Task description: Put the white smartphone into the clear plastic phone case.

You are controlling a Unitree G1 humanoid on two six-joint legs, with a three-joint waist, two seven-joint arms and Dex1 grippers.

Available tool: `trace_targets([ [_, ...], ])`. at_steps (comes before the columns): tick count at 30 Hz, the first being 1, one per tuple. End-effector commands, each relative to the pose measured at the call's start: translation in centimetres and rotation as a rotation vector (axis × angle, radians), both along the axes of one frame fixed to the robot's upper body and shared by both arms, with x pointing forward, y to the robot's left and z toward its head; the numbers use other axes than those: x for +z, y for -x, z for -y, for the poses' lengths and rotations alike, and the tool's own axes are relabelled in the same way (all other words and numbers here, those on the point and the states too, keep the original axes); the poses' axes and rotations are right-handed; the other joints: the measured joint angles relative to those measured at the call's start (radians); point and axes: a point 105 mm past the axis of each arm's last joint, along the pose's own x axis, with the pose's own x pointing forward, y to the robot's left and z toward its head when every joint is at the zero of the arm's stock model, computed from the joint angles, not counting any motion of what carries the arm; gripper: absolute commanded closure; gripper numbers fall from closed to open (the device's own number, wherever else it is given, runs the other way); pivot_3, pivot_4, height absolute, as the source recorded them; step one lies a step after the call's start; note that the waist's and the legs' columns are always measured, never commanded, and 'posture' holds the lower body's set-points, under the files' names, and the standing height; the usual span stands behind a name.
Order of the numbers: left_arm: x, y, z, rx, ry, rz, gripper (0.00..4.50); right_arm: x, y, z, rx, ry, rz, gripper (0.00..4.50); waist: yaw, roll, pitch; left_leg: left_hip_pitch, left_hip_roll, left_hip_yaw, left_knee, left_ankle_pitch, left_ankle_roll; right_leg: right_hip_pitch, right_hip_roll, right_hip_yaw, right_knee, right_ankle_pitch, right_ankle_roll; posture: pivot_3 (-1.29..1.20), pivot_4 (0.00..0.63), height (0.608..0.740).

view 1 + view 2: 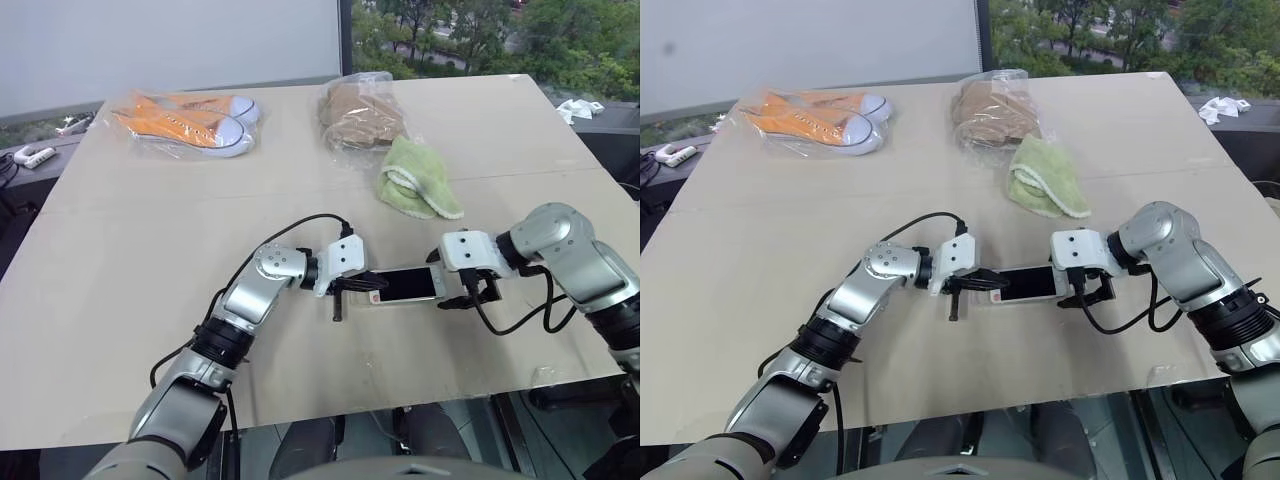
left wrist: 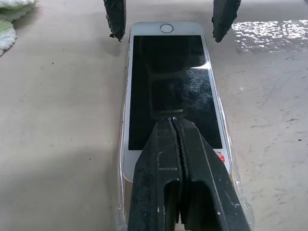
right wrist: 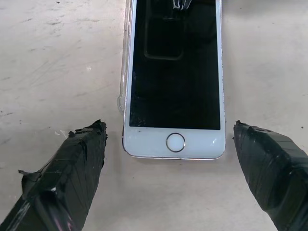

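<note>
The phone (image 1: 405, 285) lies flat on the table (image 1: 150, 250), low in the middle of the head view, between the two grippers. It lies shifted lengthwise on the case (image 2: 226, 144), whose clear rim shows along its sides.

The left gripper (image 2: 177, 120) has its jaws pressed together, with the tip on the black screen near the red-mark end. The right gripper (image 3: 168, 139) has its jaws spread wide, one on each side of the home-button end, not touching.

The button end is not snapped in. If the left tip pushes sideways, the phone could slide off. If the right jaws close crooked, they could lift the phone's end.
</note>
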Motion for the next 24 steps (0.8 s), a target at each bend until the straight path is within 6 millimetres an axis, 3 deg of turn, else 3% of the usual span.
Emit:
trace_targets([
  [1, -2.5, 0.3, -0.8, 0.027, -0.079, -0.061, 4.5, 2.1, -0.2, -0.2, -0.006, -0.033, 0.051, 0.04, 0.0, 0.0, 0.0, 0.0, 0.0, 0.0, 0.0, 0.0, 0.0, 0.0, 0.0, 0.0, 0.0, 0.0, 0.0, 0.0, 0.15, 0.74],
  [9, -2.5, 0.0, -0.5, 0.018, -0.083, -0.037, 4.5, 2.6, -0.4, 1.6, -0.123, -0.091, 0.034, 0.04, 0.006, 0.0, 0.0, 0.0, 0.0, 0.0, 0.001, 0.0, 0.0, 0.0, 0.0, 0.0, 0.0, 0.0, 0.0, 0.0, 0.15, 0.74],
  [12, -2.6, -0.1, -0.6, 0.017, -0.085, -0.035, 4.5, 2.8, -0.2, 3.1, -0.203, -0.105, -0.016, 0.86, 0.009, 0.0, 0.0, 0.0, 0.0, 0.0, 0.001, 0.0, 0.0, 0.0, 0.0, 0.0, 0.0, 0.0, 0.0, 0.0, 0.15, 0.74],
  [16, -2.7, 0.0, -0.6, 0.018, -0.085, -0.035, 4.5, 2.0, 0.4, 4.3, -0.205, -0.032, -0.024, 2.75, 0.01, 0.0, -0.001, 0.0, 0.0, 0.0, 0.001, 0.0, 0.0, 0.0, 0.0, 0.0, 0.0, 0.0, 0.0, 0.0, 0.15, 0.74],
  [20, -2.7, -0.1, -0.5, 0.019, -0.081, -0.022, 4.5, 1.6, 0.6, 3.6, -0.194, -0.041, -0.029, 4.45, 0.009, 0.0, -0.001, 0.0, 0.0, 0.0, 0.001, 0.0, 0.0, 0.001, 0.0, 0.0, 0.0, 0.0, 0.0, 0.0, 0.15, 0.74],
  [24, -2.0, -0.5, -0.2, 0.024, -0.063, 0.007, 4.5, 1.5, 0.6, 3.3, -0.189, -0.044, -0.02, 4.45, 0.01, 0.0, -0.001, 0.0, 0.0, 0.0, 0.001, 0.0, 0.0, 0.001, 0.0, 0.0, 0.0, 0.0, 0.0, 0.0, 0.15, 0.74],
])
